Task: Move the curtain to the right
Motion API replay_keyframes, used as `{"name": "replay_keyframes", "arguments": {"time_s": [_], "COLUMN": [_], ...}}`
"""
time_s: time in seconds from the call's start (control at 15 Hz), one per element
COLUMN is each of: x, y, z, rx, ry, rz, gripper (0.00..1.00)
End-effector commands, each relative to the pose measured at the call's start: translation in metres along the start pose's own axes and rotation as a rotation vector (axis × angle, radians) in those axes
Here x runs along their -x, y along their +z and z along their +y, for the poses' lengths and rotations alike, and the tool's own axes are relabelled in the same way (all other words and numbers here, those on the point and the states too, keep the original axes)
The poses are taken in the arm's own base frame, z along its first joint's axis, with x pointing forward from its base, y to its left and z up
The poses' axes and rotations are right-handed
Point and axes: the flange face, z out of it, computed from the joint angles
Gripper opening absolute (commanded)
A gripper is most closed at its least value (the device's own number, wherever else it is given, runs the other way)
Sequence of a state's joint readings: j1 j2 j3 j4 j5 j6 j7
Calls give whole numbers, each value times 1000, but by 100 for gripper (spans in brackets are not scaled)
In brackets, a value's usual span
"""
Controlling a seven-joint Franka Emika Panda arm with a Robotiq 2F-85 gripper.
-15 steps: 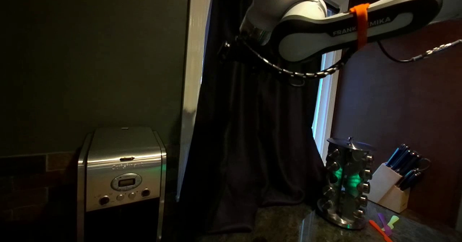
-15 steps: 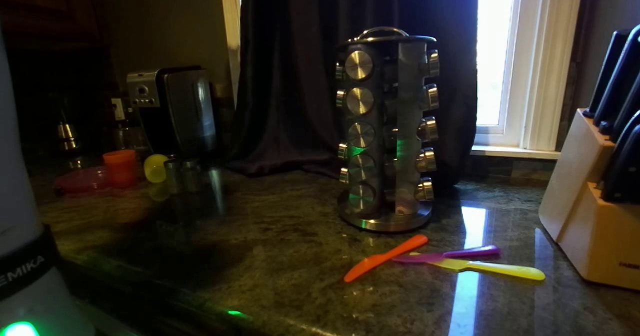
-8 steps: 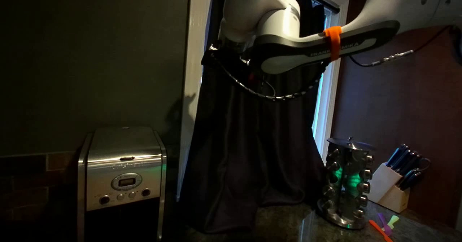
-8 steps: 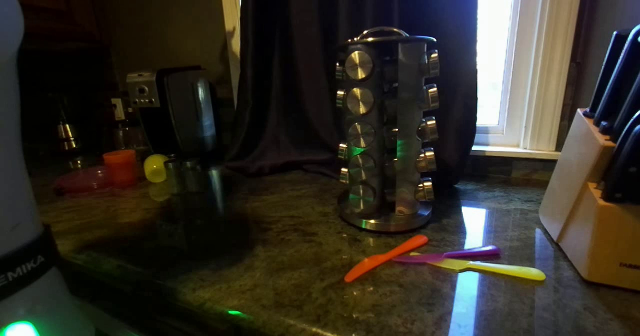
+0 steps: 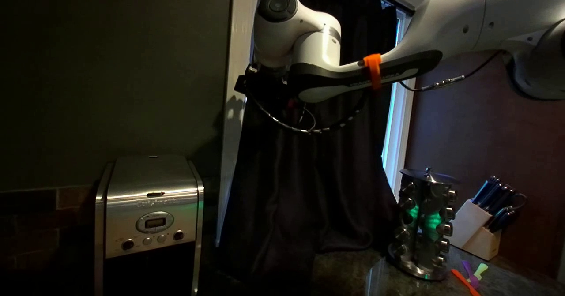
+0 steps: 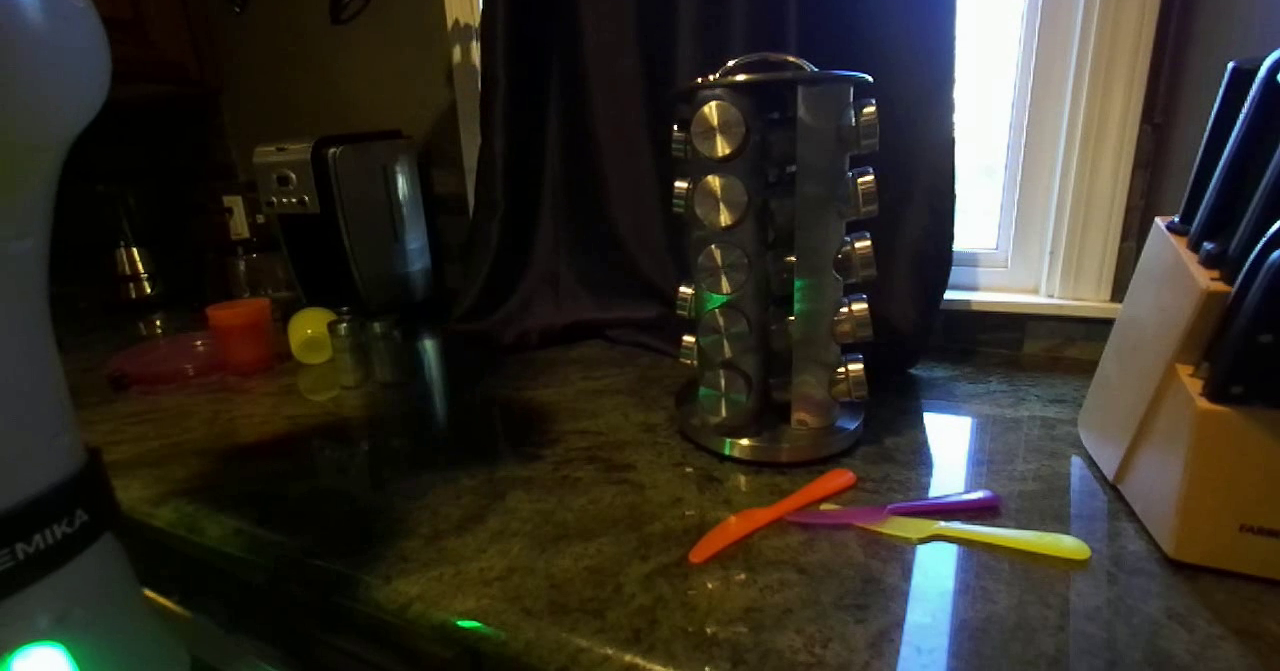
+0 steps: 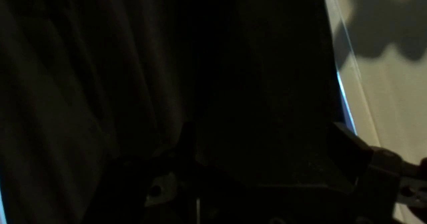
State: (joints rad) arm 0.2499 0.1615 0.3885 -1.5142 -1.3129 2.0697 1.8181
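I'd call the curtain [image 5: 335, 172] almost black, faintly plum towards the bottom; the window frame [image 6: 1097, 131] is creamy white, the wall [image 5: 114, 88] a dim olive, and the robot arm [image 5: 450, 5] white with black panels [image 5: 326, 74], an orange strap [image 5: 374, 72] and a black pincer [image 7: 265, 132]. The coffee maker [image 5: 152, 199] is silver and black, the spice rack [image 6: 818, 261] silver with glints of green on it, while the knife block [image 6: 1150, 361] is pale tan and its knife handles [image 6: 1210, 146] are black. Brown and olive mottle the worktop [image 6: 560, 511], and there's an orange knife [image 6: 770, 518], a purple knife [image 6: 900, 507], a yellow knife [image 6: 1000, 537] and an orange cup [image 6: 240, 339].
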Motion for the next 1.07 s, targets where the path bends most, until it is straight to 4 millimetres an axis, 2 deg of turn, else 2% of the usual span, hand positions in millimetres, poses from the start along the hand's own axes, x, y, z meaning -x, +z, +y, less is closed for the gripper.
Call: {"name": "replay_keyframes", "arguments": {"time_s": [0.0, 0.4, 0.53, 1.0], "x": [-6, -18, -22, -30], "y": [13, 36, 41, 54], "z": [-5, 6, 9, 16], "rx": [-32, -46, -54, -35], "ry": [-26, -94, -108, -117], "rz": [35, 54, 54, 50], "gripper": [100, 100, 74, 19]}}
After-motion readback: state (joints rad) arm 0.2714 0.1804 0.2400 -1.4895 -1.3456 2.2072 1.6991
